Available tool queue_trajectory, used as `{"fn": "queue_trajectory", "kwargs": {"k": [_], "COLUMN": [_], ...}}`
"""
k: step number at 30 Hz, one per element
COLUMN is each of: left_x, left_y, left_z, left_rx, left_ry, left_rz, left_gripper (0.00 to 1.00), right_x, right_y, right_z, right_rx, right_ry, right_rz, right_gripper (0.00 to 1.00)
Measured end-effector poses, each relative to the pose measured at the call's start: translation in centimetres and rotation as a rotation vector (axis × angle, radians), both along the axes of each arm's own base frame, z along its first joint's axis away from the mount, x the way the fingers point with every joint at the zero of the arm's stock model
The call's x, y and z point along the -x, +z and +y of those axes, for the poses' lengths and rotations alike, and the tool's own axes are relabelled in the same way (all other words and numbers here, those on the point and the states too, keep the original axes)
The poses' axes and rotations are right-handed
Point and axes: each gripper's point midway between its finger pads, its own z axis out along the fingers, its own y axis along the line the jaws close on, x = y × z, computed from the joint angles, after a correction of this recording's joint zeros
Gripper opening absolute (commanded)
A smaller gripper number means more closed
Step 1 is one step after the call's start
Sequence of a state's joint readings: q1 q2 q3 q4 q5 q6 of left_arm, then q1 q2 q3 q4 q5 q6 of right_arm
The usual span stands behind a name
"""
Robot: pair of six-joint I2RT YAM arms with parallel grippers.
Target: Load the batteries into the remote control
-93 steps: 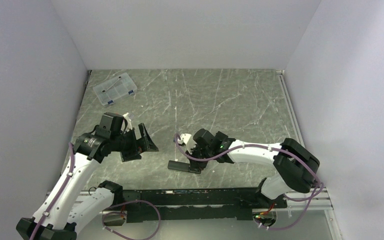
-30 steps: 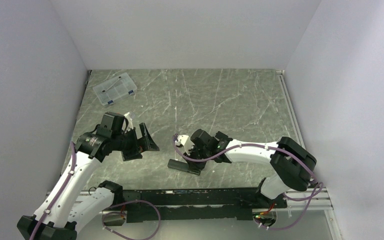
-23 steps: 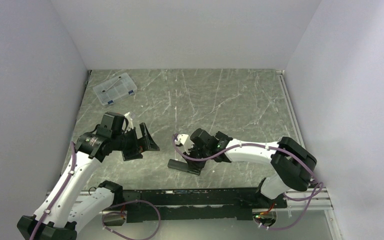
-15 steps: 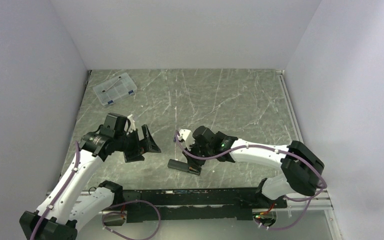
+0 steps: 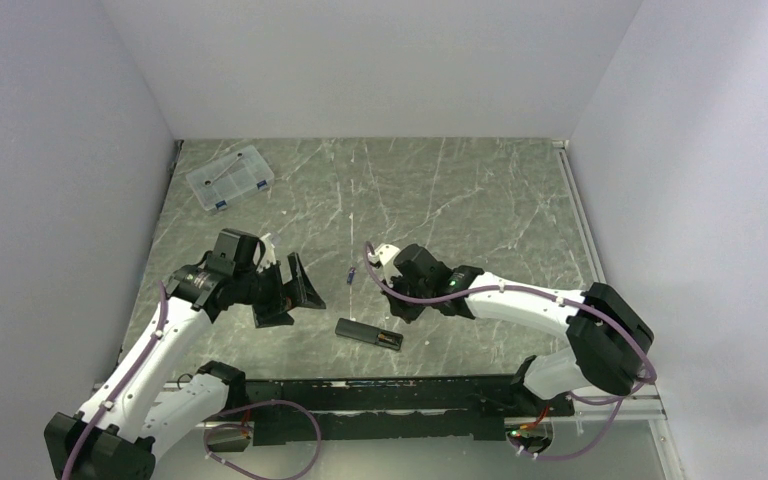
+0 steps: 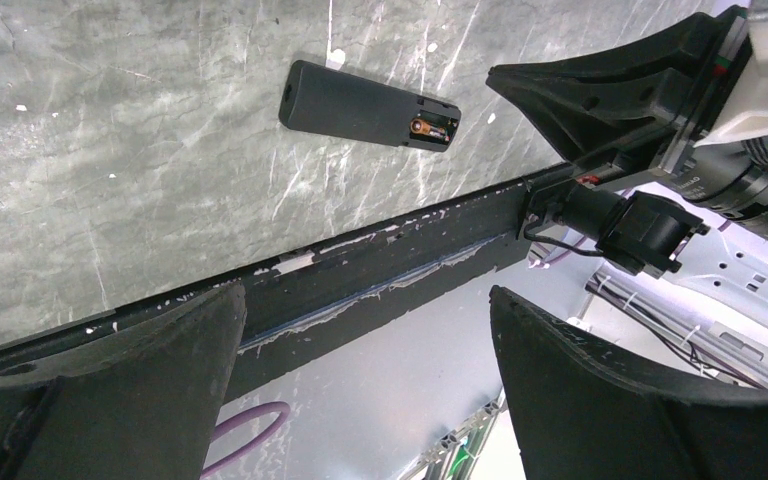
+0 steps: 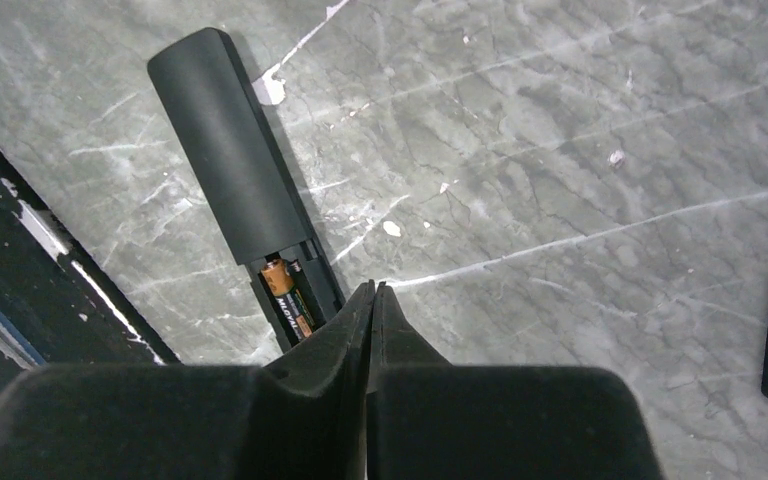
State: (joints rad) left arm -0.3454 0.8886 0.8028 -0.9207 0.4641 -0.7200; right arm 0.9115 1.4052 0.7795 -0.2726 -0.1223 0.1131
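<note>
Your left gripper (image 6: 360, 300) hangs with its jaws spread wide, nothing between them. The remote control (image 6: 365, 103) lies flat on the table (image 5: 460, 200), well beyond their tips. One battery (image 7: 288, 290), its gold end showing, sits in the remote control's uncovered end. Your right gripper (image 7: 372, 290) has its jaws pressed together and empty, with that uncovered end just beside their tips.

Soft, even white light fills the top view, sharp throughout, with only faint shadows on the table (image 5: 480, 190). In the right wrist view the right end effector (image 7: 372, 292) at the bottom edge is blurred; the remote control (image 7: 225, 150) is crisp, thinly shadowed. The left wrist view glares white at upper right.
</note>
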Motion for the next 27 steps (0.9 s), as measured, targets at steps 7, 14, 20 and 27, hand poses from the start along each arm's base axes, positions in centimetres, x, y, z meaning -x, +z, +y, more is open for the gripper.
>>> {"fn": "queue_trajectory", "kwargs": {"k": [7, 14, 20, 27], "left_x": [0.0, 0.2, 0.3, 0.3], "left_y": [0.0, -0.6, -0.8, -0.7], "left_z": [-0.1, -0.1, -0.1, -0.1], "left_rx": [0.008, 0.005, 0.006, 0.007], "left_ry": [-0.005, -0.004, -0.005, -0.005], "left_rz": [0.004, 0.017, 0.021, 0.017], "left_gripper": [0.97, 0.97, 0.97, 0.97], "right_x": [0.8, 1.7, 2.5, 4.2], "right_y": [-1.9, -3.6, -3.9, -4.4], "right_z": [-1.1, -1.5, -1.4, -1.1], "right_rx": [0.058, 0.095, 0.093, 0.099], "right_ry": [-0.026, -0.048, -0.053, -0.032], "right_rz": [0.055, 0.128, 0.161, 0.196], "right_gripper": [0.0, 0.0, 0.0, 0.0]}}
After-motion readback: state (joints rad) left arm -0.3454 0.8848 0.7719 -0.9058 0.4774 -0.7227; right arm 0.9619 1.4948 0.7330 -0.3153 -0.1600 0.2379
